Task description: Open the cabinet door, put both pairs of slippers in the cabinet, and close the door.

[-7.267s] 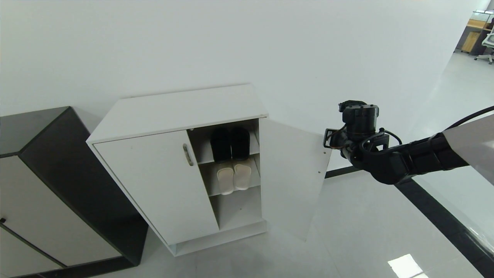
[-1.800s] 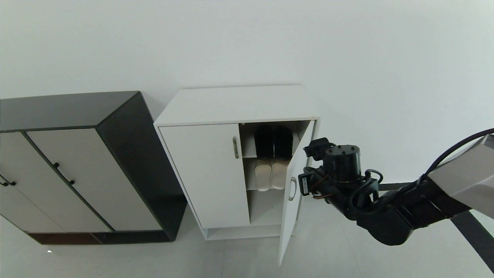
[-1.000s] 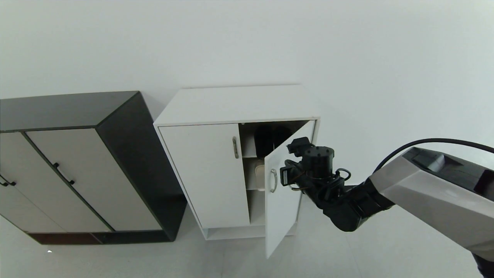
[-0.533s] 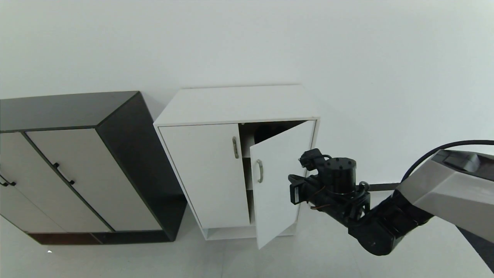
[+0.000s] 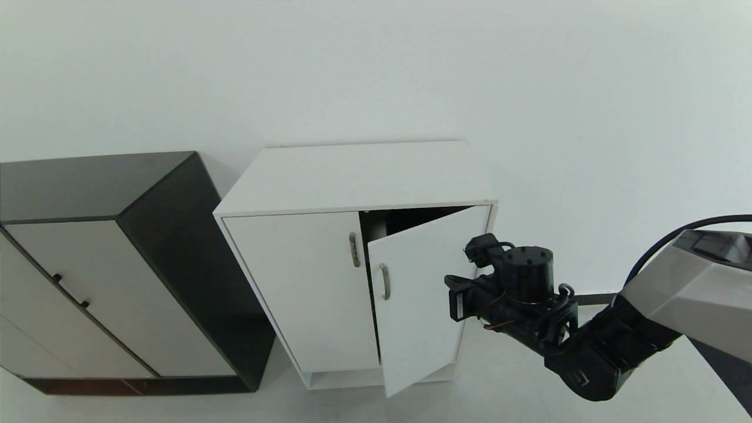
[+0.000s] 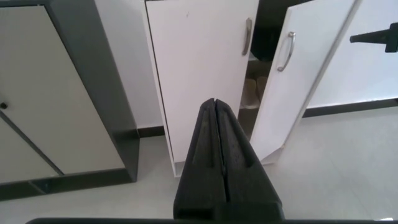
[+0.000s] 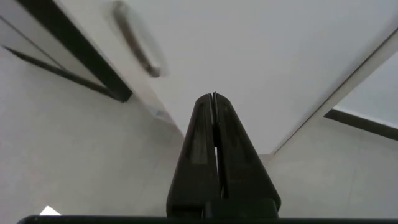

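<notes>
Cabinet door (image 5: 420,305) ajar, the right gripper (image 7: 214,99) pressed closed just before its outer face.
The door is a flat, smooth white panel with a slim curved metal handle (image 5: 384,282), hinged on the right of the boxy white cabinet (image 5: 358,176). Through the gap, pale slippers (image 6: 256,90) lie on a shelf inside. Whether the gripper touches the panel cannot be told. The left gripper (image 6: 214,102), fingers together, hangs well back. A dark, glossy cabinet (image 5: 176,264) stands just beside, on a shiny pale floor (image 5: 505,388).
</notes>
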Tool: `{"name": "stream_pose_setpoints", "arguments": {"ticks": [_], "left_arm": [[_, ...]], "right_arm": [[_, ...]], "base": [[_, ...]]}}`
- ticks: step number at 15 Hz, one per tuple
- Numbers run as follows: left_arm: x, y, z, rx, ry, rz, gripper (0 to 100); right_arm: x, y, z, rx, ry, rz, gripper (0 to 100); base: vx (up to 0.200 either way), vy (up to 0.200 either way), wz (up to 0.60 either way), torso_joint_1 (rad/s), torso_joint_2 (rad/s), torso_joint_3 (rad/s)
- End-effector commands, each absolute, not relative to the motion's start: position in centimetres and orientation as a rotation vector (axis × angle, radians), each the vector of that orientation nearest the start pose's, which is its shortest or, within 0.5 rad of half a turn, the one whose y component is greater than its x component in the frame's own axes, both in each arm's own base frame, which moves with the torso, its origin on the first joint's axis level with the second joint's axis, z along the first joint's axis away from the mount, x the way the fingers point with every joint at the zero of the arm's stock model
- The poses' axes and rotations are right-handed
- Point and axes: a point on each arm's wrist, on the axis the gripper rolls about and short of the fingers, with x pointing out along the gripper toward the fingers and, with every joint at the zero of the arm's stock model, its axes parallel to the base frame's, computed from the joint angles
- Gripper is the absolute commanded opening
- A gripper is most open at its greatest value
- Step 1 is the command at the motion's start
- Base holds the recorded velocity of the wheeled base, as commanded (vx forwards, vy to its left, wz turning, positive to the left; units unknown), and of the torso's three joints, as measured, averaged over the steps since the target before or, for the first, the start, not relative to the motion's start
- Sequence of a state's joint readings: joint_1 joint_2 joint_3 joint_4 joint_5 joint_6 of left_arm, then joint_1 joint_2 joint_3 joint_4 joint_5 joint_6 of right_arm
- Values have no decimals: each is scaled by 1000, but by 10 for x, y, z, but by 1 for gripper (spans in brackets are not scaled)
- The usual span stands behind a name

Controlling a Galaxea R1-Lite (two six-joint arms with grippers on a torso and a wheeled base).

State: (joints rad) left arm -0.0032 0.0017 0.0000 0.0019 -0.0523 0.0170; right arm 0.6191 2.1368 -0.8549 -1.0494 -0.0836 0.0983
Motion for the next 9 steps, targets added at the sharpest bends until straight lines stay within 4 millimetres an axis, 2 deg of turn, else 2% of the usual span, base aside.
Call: {"name": "stream_pose_setpoints", "arguments": {"ticks": [1,6,9], "left_arm": [[-23,-1,75,17,3,-55,0],[-23,-1,75,17,3,-55,0],[-23,-1,75,17,3,-55,0]], "right_arm": [[316,223,78,11,256,519,0],[338,239,78,26,209,520,0],[360,245,76,31,196,504,0]], "base": [[200,0,0,7,-2,-7],[0,0,0,0,0,0],[0,0,0,0,0,0]]}}
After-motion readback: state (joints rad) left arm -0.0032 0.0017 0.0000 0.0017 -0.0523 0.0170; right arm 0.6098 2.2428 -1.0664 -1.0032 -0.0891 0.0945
